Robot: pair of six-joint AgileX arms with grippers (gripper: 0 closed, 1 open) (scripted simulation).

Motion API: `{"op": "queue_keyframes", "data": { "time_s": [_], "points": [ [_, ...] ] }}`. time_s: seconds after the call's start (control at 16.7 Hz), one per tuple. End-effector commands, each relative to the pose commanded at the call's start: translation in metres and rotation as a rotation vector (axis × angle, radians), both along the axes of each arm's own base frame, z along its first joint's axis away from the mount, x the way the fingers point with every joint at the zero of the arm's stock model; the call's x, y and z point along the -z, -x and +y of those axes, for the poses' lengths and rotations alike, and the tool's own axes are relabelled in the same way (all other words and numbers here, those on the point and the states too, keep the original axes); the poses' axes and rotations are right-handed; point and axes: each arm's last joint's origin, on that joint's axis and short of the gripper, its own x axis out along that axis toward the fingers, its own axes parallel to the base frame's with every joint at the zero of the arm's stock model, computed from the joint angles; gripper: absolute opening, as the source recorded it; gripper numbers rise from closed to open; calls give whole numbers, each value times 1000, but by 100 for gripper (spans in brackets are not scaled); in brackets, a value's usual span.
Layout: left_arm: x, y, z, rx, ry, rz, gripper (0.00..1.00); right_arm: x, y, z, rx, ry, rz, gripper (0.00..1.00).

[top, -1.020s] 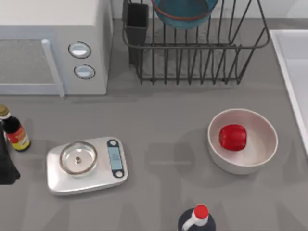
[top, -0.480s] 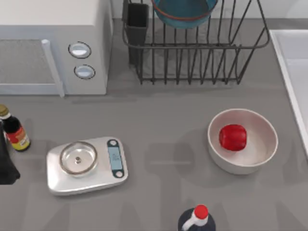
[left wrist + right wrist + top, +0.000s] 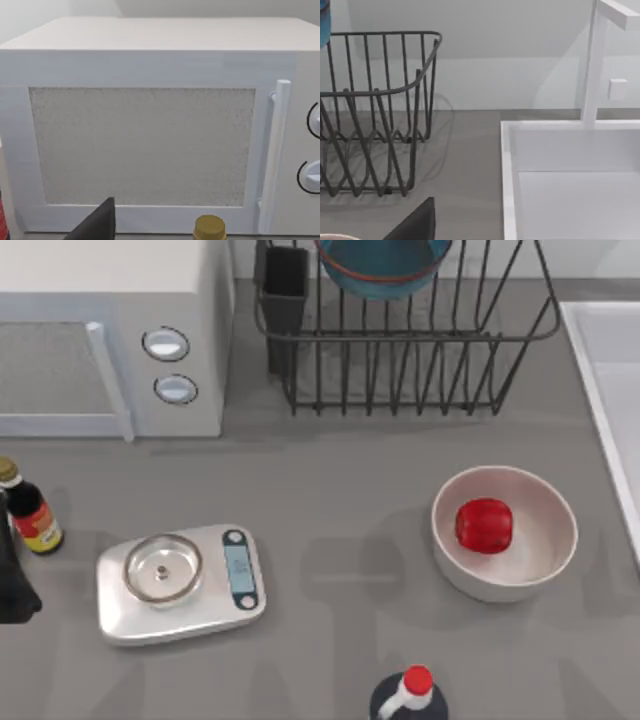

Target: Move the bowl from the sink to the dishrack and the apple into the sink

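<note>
The bowl (image 3: 382,265) stands in the dishrack (image 3: 410,350) at the table's (image 3: 340,490) far edge. The apple (image 3: 484,525) lies in a white bowl (image 3: 504,532), near the sink (image 3: 603,370) rim at the right edge. Open table lies between them. The left hand (image 3: 12,585) is parked at the left edge; whether it is apart or together I cannot tell.

The bowl (image 3: 382,265) is held in the dishrack (image 3: 420,350) at the far edge of the tabletop (image 3: 340,490), with the cutlery cup (image 3: 285,290) at the rack's left corner. The microwave (image 3: 110,335) is set in the far left corner, beside the rack. The sink (image 3: 610,390) is placed along the right edge. The apple (image 3: 484,525) is found inside the white bowl (image 3: 504,533), near the sink. A scale (image 3: 180,582) lies toward the near left, a small bottle (image 3: 30,510) at the left edge, and a capped bottle (image 3: 408,695) at the near edge.
</note>
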Motion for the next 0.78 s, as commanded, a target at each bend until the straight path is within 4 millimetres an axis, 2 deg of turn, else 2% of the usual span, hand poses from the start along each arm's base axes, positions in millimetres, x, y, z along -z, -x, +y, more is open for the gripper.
{"op": "queue_keyframes", "data": {
  "time_s": [0.18,0.36,0.6,0.78],
  "points": [
    [0,0,0,0,0,0,100,-27,-8,6,-40,-33,134,100],
    [0,0,0,0,0,0,100,-54,-30,15,-80,-67,341,100],
    [0,0,0,0,0,0,100,-85,-76,38,-114,-96,630,100],
    [0,0,0,0,0,0,100,-93,-118,63,-119,-96,853,100]
  ]
}}
